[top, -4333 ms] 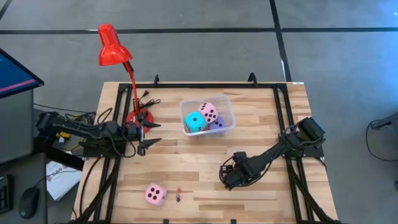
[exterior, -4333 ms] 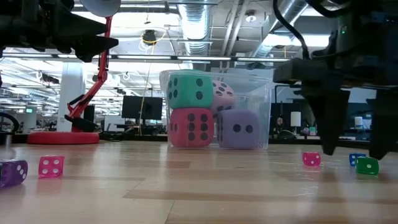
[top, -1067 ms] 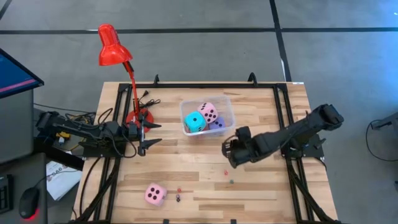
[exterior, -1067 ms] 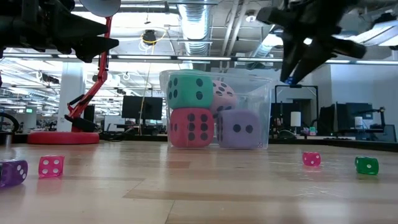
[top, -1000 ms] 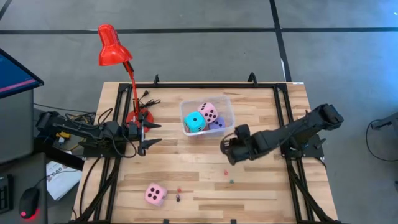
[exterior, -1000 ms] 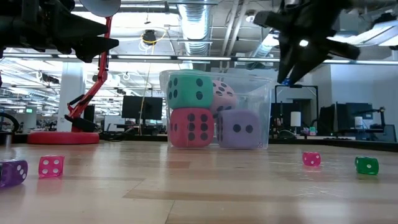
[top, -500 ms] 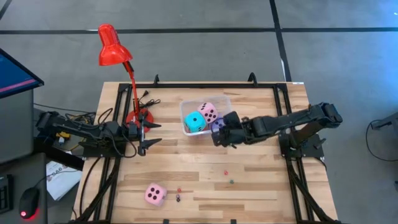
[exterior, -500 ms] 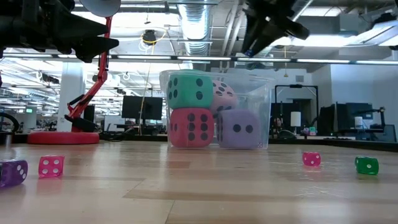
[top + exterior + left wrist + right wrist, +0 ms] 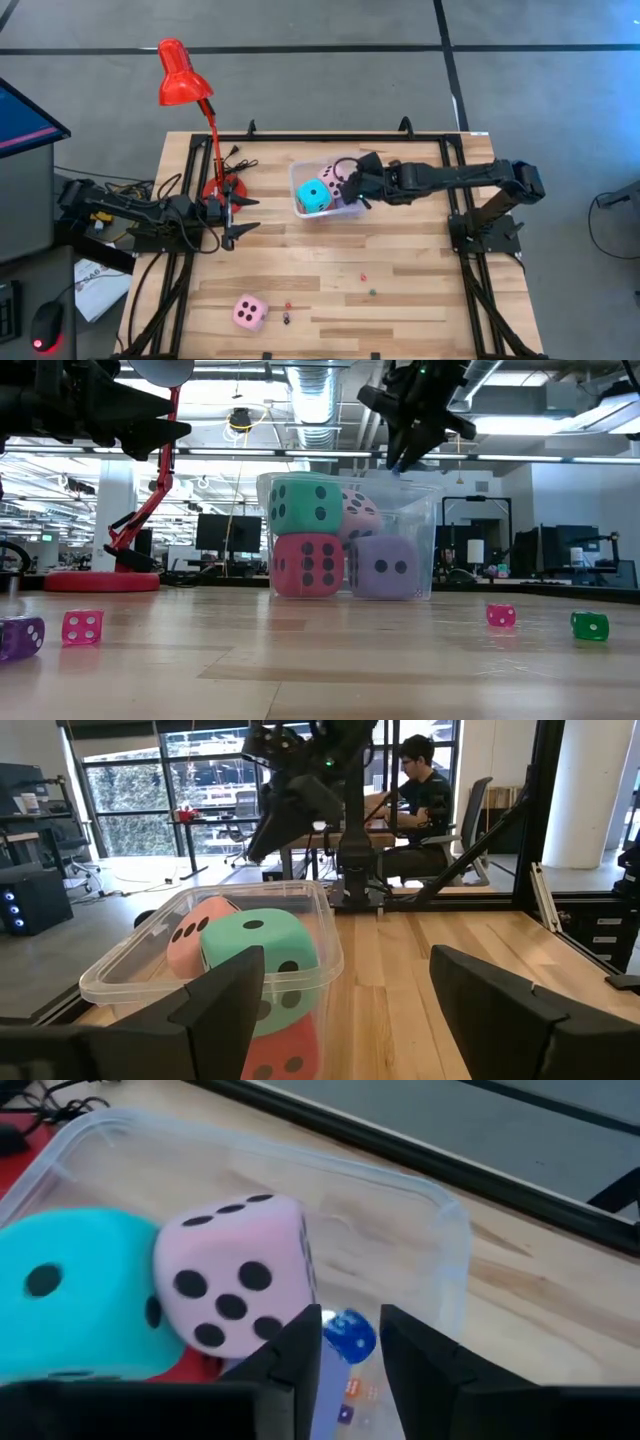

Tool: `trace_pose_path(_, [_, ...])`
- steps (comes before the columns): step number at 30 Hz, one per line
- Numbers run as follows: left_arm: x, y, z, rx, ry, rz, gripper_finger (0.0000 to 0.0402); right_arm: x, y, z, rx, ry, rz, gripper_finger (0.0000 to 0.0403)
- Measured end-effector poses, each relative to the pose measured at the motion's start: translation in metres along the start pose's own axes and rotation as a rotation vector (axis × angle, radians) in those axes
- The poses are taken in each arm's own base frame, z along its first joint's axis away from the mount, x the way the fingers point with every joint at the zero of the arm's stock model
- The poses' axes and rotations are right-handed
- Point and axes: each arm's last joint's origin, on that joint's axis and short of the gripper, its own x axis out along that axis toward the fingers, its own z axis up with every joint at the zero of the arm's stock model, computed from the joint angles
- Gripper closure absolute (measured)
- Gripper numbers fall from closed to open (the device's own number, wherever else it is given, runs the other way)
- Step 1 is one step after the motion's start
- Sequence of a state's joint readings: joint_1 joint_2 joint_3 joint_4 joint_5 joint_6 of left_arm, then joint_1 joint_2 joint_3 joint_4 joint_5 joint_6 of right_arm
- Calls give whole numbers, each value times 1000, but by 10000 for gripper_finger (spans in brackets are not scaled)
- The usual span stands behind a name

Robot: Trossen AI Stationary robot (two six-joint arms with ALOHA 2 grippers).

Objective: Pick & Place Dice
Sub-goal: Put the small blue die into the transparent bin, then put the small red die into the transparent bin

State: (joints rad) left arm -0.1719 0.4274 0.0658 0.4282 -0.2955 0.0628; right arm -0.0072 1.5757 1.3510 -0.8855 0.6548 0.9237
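The right gripper (image 9: pixel 352 184) hangs over the clear bin (image 9: pixel 367 196), its jaws a little apart with a small blue die (image 9: pixel 349 1335) between them; whether they pinch it I cannot tell. Directly below sit a pink die (image 9: pixel 236 1274) and cyan die (image 9: pixel 70 1290), with red (image 9: pixel 309 565) and lavender (image 9: pixel 389 568) ones under those. A second pink die (image 9: pixel 249 312) lies on the surface, well away. The left gripper (image 9: pixel 238 216) waits beside the lamp (image 9: pixel 183 80), jaws apart and empty.
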Motion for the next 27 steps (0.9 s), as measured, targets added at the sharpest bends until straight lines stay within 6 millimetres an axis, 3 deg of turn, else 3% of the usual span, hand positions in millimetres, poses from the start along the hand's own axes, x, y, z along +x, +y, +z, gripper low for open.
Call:
trace_pose_path(16, [0, 0, 0, 0, 0, 0, 128, -1, 0, -1, -44, 2, 3, 295])
trace_pose_path(27, [0, 0, 0, 0, 0, -1, 128, -19, 16, -20, -48, 3, 78, 295])
